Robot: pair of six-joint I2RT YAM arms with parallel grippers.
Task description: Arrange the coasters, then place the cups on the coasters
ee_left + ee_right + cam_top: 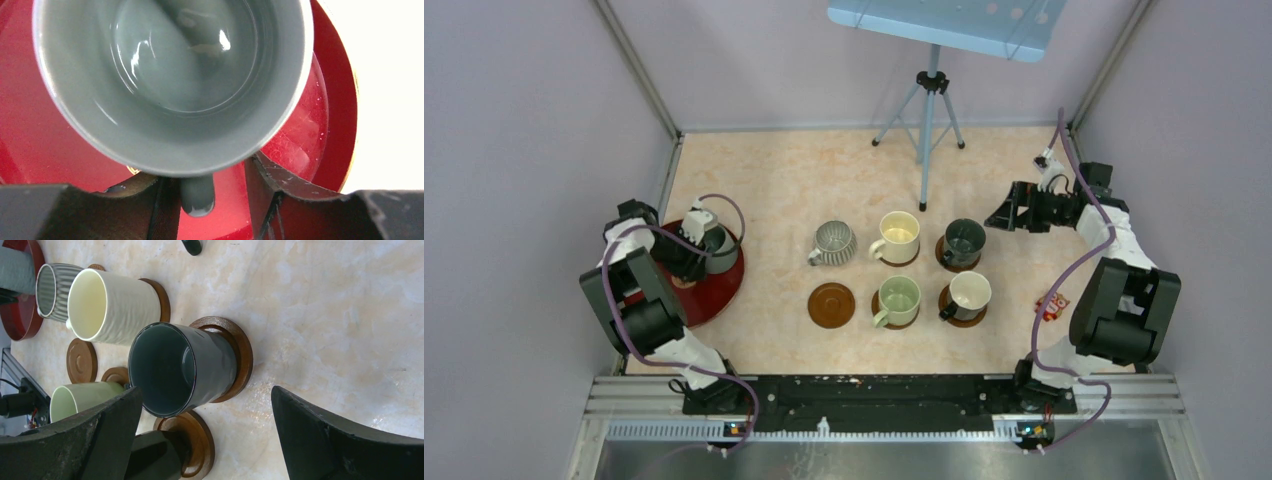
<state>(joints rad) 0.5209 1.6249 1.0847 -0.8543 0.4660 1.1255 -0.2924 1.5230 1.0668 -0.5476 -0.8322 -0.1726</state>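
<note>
Top external view, starting at the left: the plain grey ceramic cup point(721, 250) stands on the big dark red round tray point(709, 300), not on any coaster. The left gripper point(210, 197) is right at it. In the left wrist view its fingers point(272, 187) stand one on each side of the cup's handle point(197, 197). Red of the tray shows between the handle and one finger, so I judge the jaws are loose around it and not pinching.

Further right is the grid, two rows of three. The ribbed grey cup point(834, 243) is in the far row. A brown edge shows behind it in the right wrist view, so it seems to have its disc. In front of it lies one bare round brown wooden coaster point(831, 305), probably the place for the grey cup.

The cream cup point(897, 237), the pale green cup point(898, 300), the dark green-grey cup point(963, 242) and the dark cup with white inside point(967, 294) each sit on a coaster. By my count the coasters are arranged and five cups are placed, with one to go.

At the far right, the right gripper point(1004, 215) hangs spread wide and holds nothing.
</note>
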